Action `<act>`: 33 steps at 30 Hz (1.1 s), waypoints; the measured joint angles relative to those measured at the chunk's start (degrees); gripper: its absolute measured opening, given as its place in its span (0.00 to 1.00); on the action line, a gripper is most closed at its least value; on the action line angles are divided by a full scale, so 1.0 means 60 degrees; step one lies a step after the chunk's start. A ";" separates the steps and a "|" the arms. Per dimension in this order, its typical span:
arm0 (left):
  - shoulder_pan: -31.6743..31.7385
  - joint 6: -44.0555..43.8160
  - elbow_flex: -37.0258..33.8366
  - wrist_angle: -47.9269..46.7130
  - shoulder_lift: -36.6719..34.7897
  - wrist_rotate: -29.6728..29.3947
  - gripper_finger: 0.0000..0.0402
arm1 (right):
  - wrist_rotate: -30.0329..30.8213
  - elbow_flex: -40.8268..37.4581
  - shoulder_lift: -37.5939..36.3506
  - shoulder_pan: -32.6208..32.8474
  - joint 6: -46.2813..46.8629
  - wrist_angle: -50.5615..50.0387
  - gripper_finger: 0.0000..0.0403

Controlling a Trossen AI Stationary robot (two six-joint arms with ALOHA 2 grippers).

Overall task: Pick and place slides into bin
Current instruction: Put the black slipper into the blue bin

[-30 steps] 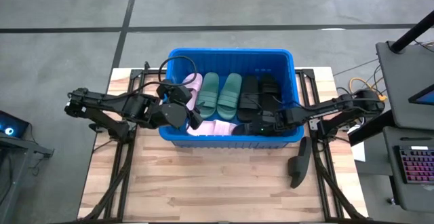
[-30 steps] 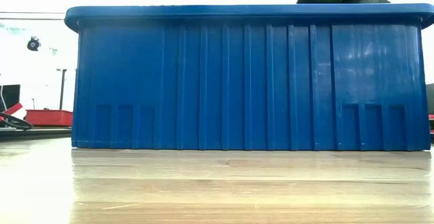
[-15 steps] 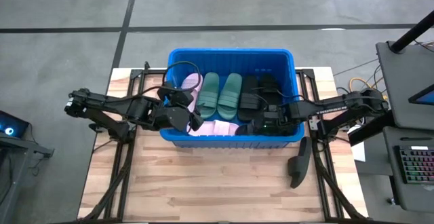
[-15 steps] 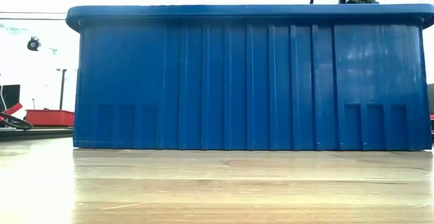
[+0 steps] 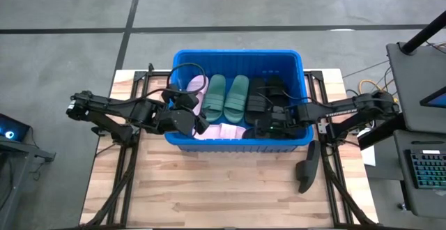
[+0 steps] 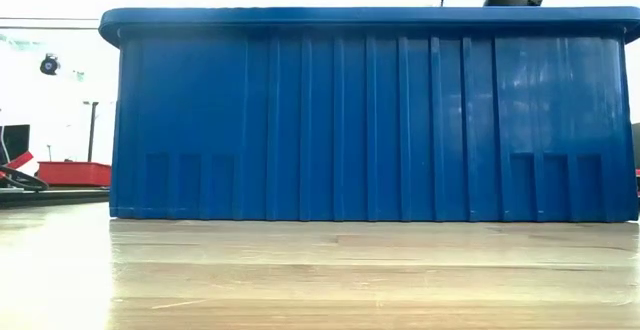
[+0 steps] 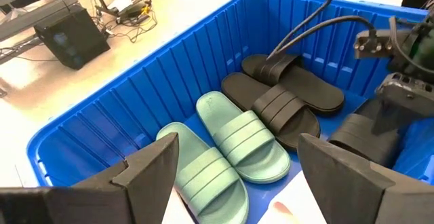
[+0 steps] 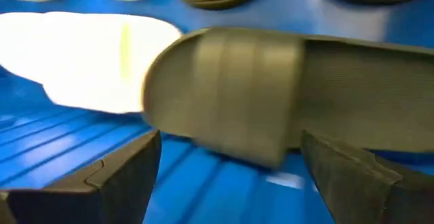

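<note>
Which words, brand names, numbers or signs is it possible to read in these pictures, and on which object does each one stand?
None can be read.
The bin: plain ribbed blue walls, no label or number visible.
The slides: straps show only moulded ridges, no brand name.
The keyboard at the right edge of the high view: keys far too small to read.
The dark box on the floor in the left wrist view: no readable marking.
</note>
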 joint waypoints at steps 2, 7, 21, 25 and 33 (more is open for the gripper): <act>-0.0007 -0.0001 0.0000 -0.0001 0.0000 0.0001 0.71 | 0.0047 0.0267 -0.0021 0.0000 -0.0005 -0.0651 0.85; -0.0015 -0.0004 -0.0004 -0.0001 0.0000 0.0005 0.71 | 0.0277 0.1221 0.0001 0.0018 -0.0278 -0.1877 0.84; -0.0007 0.0007 -0.0004 -0.0009 0.0000 0.0016 0.71 | 0.0997 0.5043 0.0001 0.0530 -0.1484 -0.4370 0.81; -0.0007 0.0011 -0.0005 -0.0009 0.0000 0.0016 0.71 | 0.0539 0.6299 0.0000 0.1808 -0.2616 -0.5632 0.81; -0.0007 0.0053 -0.0131 -0.0045 0.0000 0.0038 0.71 | 0.0640 0.6352 0.0547 0.6284 -0.1964 -0.6522 0.81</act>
